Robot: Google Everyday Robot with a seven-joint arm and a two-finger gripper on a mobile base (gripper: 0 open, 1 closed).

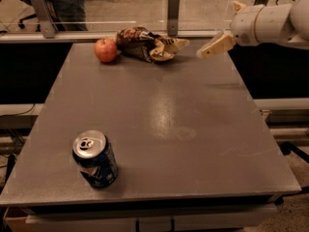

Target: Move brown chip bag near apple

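I see the brown chip bag [147,45] lying at far edge of the table [193,129], just beside the apple [105,50], on its right side. The gripper [215,45] hovers right of the bag w/o touching it (spread or together, I cannot tell). Blue soda can [95,158] stands front-left.

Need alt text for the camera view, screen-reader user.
A brown chip bag lies right beside an apple at the far edge of a grey table. The robot's gripper hovers off to the bag's right, clear of it, holding nothing. A blue soda can stands near the front left corner.
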